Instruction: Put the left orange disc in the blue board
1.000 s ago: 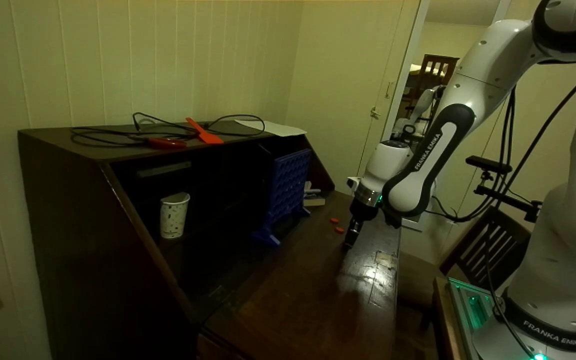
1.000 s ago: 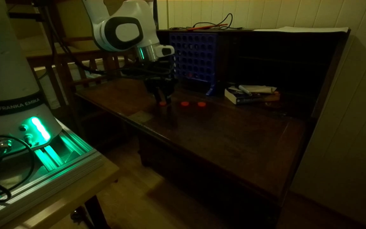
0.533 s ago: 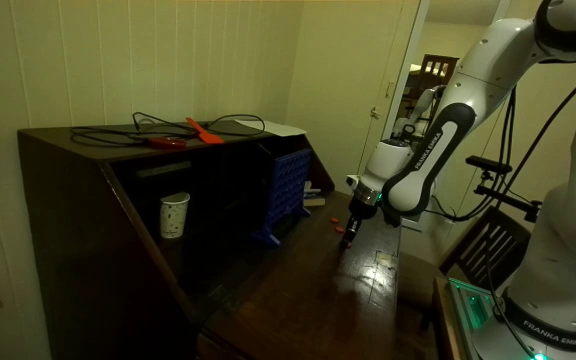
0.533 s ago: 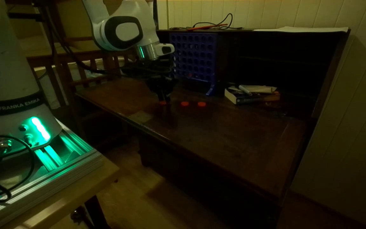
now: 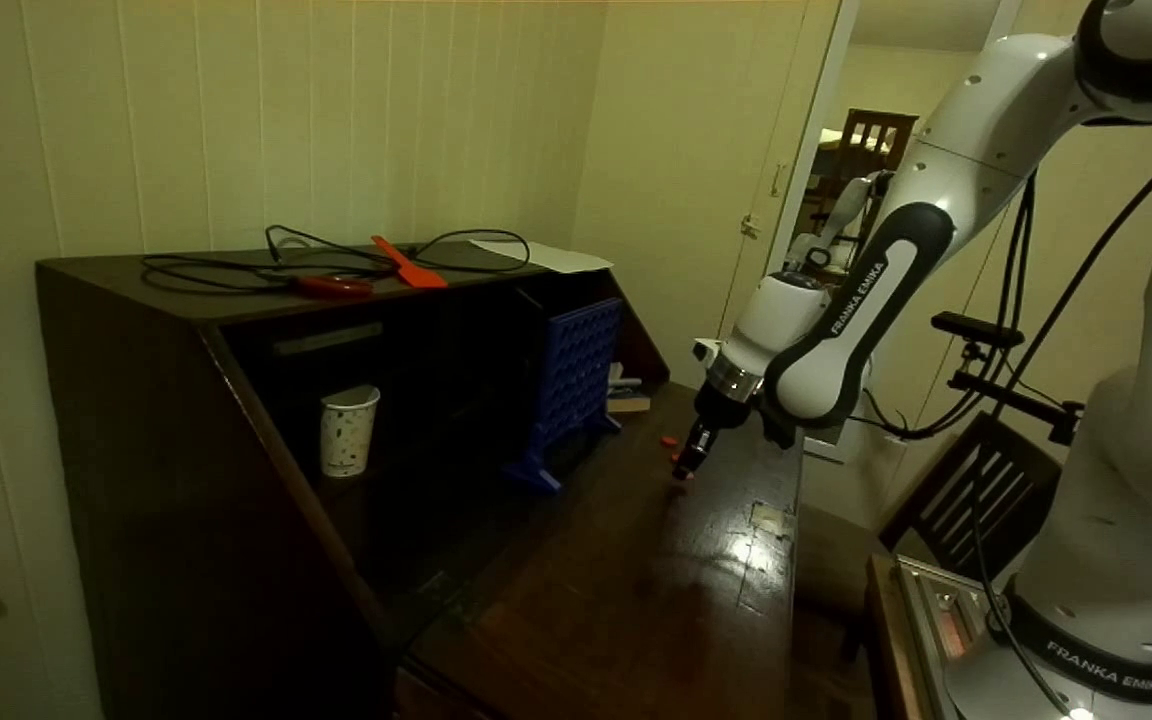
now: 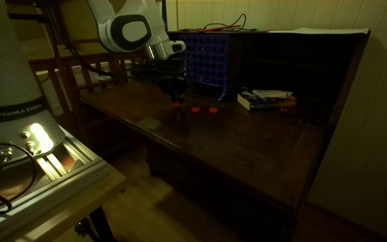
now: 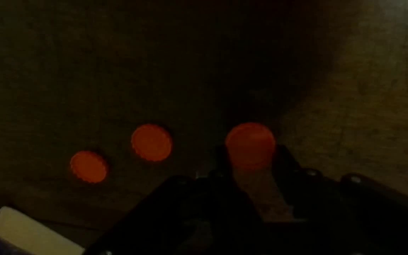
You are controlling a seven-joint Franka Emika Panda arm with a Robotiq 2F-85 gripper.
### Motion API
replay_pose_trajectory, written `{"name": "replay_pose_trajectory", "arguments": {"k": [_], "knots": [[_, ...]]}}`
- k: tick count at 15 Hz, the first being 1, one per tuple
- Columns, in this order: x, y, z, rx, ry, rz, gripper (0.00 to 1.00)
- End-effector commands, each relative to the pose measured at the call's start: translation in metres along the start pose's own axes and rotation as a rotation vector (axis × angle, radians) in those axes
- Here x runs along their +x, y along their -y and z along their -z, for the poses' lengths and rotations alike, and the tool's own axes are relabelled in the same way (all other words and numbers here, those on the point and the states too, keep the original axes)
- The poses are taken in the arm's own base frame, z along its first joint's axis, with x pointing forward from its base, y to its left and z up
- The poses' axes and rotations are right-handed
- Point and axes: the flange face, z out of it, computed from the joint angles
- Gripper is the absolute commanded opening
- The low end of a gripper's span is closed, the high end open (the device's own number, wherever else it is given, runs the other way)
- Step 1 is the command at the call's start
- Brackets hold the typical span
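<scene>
My gripper (image 6: 177, 101) is shut on the left orange disc (image 6: 176, 105) and holds it just above the desk. In the wrist view both dark fingertips (image 7: 251, 156) press on opposite sides of this disc (image 7: 250, 140). In an exterior view the gripper (image 5: 683, 472) points down at a tilt, with only a bit of the disc showing. The blue board (image 6: 205, 62) stands upright behind the gripper, with rows of round holes; it also shows edge-on in an exterior view (image 5: 581, 365). A reddish spot shows low in the board.
Two more orange discs (image 6: 195, 110) (image 6: 213, 110) lie flat beside the gripper. A book with papers (image 6: 267, 101) lies near the board. A speckled cup (image 5: 348, 435) stands in the cabinet (image 5: 126, 450). An orange-red tool (image 5: 406, 265) and cables lie on top.
The fingers have closed on the left orange disc. The gripper has lifted it slightly off the desk and shifted a little toward the other discs. The base light went from green to white.
</scene>
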Motion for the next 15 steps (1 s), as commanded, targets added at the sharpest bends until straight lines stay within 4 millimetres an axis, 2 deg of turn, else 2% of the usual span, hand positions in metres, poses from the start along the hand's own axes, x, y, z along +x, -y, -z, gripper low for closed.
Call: {"name": "replay_pose_trajectory", "arguments": {"k": [1, 8, 15], "knots": [[0.01, -0.013, 0.031, -0.035, -0.121, -0.033, 0.1], [0.042, -0.013, 0.084, -0.072, -0.418, -0.084, 0.1], [0.045, -0.03, 0.131, -0.112, -0.763, -0.065, 0.1]]}}
